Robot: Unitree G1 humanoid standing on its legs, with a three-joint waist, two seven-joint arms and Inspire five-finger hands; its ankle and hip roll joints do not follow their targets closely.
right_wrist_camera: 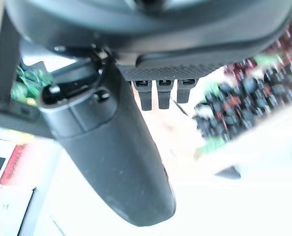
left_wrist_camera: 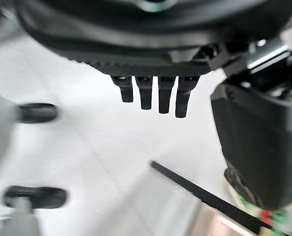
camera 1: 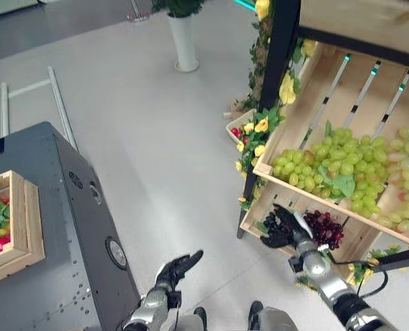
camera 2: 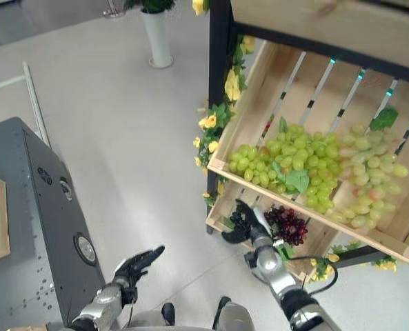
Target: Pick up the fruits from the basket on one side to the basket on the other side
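Observation:
My right hand reaches into the lower wooden crate on the stand at right, its straight fingers just short of a bunch of black grapes. Nothing is held. A dark red bunch lies beside the black one. The slatted crate above holds a heap of green grapes. At far left a wooden basket with red fruit and leaves sits on a grey cabinet. My left hand hangs open over the floor beside that cabinet.
Yellow flowers and leaves trim the stand's black post. A small box of fruit lies on the floor by the post. A white vase stands at the back. Bare grey floor lies between cabinet and stand.

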